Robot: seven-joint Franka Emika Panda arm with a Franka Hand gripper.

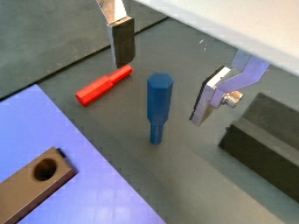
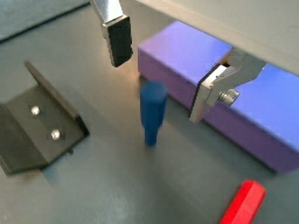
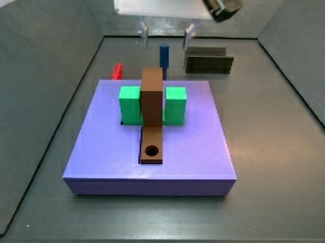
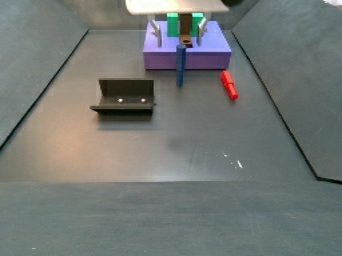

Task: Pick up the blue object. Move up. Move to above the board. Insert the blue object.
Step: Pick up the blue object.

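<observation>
The blue object [image 1: 158, 105] is a slim blue peg standing upright on the dark floor close to the board [image 1: 70, 157], a lavender slab. It also shows in a wrist view [image 2: 152, 109] and in both side views [image 3: 164, 53] [image 4: 182, 66]. My gripper [image 1: 163, 77] is open, with its fingers on either side of the peg's top and a gap on each side. The gripper shows in the other views too [image 2: 162, 72] [image 3: 165, 38] [image 4: 183, 30]. The board [image 3: 191, 142] bears a brown strip [image 3: 152, 104] with a round hole [image 3: 152, 151] and two green blocks [image 3: 128, 104].
A small red peg [image 1: 103, 87] lies on the floor beside the board, near the blue peg; it also shows in a side view [image 4: 229, 84]. The fixture [image 4: 123, 97] stands on the floor to the other side, and shows in a wrist view [image 2: 41, 122]. Grey walls enclose the floor.
</observation>
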